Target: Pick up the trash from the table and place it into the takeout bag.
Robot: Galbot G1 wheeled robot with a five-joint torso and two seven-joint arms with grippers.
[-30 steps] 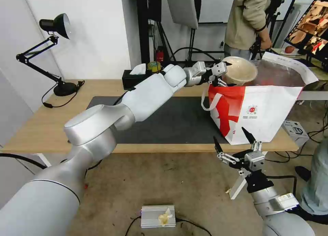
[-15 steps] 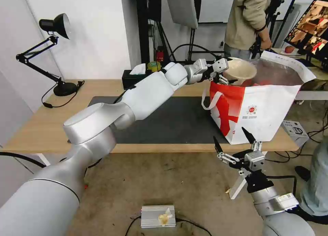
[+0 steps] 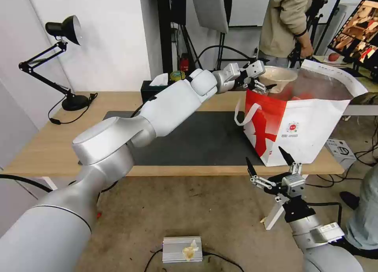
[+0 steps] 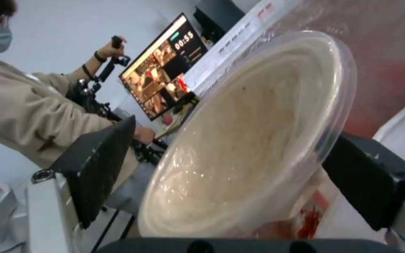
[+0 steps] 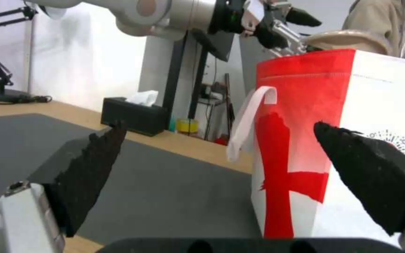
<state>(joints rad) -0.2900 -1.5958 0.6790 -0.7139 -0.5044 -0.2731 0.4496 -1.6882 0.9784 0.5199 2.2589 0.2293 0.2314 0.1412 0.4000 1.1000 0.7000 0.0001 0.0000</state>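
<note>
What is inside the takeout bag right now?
Silver foil lining and something red low inside the takeout bag. The left tool is open beside the beige bowl at the bag's mouth. The bag's walls hide its bottom.

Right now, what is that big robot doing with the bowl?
The left gripper is open beside a beige bowl, which sits tilted in the open top of the red-and-white takeout bag on the table. The right gripper waits open, low in front of the table's edge.
</note>
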